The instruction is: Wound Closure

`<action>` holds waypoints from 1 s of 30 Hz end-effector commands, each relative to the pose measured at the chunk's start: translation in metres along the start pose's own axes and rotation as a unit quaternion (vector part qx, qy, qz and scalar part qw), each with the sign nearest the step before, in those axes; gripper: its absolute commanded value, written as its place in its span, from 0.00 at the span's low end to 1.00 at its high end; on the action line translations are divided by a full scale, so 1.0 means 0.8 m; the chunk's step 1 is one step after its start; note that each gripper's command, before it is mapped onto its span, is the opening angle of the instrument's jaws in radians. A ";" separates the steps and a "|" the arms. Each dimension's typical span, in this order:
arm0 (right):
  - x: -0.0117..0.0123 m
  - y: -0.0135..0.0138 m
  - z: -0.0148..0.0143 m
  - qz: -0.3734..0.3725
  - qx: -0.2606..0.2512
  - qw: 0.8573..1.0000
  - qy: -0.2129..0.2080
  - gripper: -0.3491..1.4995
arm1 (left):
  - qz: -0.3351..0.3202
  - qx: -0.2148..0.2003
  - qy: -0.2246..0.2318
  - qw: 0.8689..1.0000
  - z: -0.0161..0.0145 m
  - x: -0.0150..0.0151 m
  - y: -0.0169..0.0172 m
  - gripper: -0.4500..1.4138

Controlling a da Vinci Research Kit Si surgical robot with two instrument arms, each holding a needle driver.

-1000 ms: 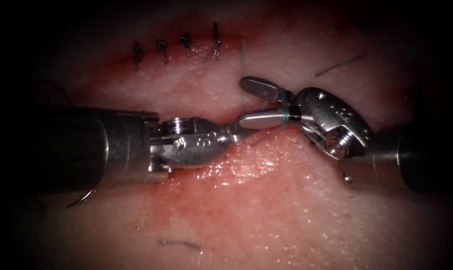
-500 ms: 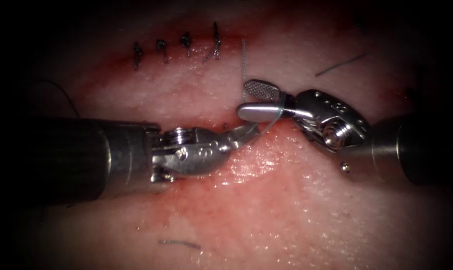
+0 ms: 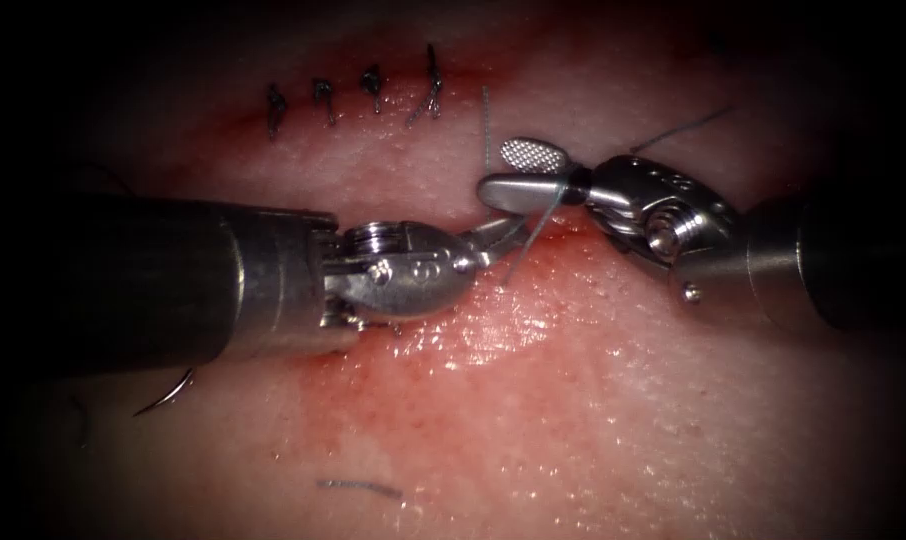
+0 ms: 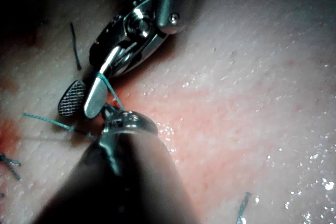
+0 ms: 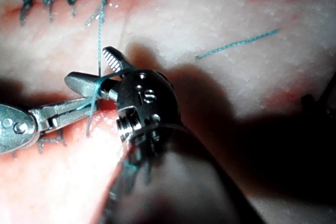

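Note:
My right tool (image 3: 513, 172) comes in from the right with its jaws open and nothing between them. The teal thread (image 3: 486, 125) is wrapped round the base of its lower jaw. From there the thread rises toward the last stitch (image 3: 433, 92) and a short tail hangs down. My left tool (image 3: 495, 238) sits just under that jaw, shut on the thread beside the loop. The right wrist view shows the open jaws (image 5: 86, 66), the loop and the left tool's tip (image 5: 79, 106). A thin dark curve that looks like the needle (image 3: 168, 393) lies free on the tissue (image 3: 593, 400), below the left shaft.
Several tied stitches (image 3: 323, 100) close the cut at the upper left. Cut ends of thread lie at the upper right (image 3: 683, 127) and near the bottom (image 3: 358, 487). Red fluid (image 3: 453, 340) wets the tissue under the left tool.
The right tool has lifted upward with the loop still on its lower jaw. The left tool has pushed rightward and risen, with its tip staying beneath that jaw.

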 end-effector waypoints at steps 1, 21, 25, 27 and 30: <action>-0.0013 -0.0004 0.0013 0.005 0.001 1.000 -0.006 0.73 | 0.000 -0.001 0.000 1.000 0.0010 -0.0001 0.0005 0.00; -0.0037 -0.0015 0.0039 0.021 -0.032 0.998 -0.041 0.00 | 0.003 -0.005 -0.005 1.000 0.0014 -0.0011 -0.0010 0.00; -0.0034 -0.0027 0.0027 0.000 -0.011 1.000 -0.008 0.00 | 0.008 -0.013 -0.003 1.000 0.0001 -0.0020 -0.0010 0.00; -0.0034 -0.0039 0.0019 -0.039 -0.001 0.999 0.008 0.00 | 0.011 -0.017 -0.005 1.000 -0.0007 -0.0026 -0.0010 0.00; -0.0035 -0.0055 0.0009 -0.078 0.001 0.997 0.012 0.00 | 0.016 -0.023 -0.011 1.000 -0.0019 -0.0035 -0.0012 0.00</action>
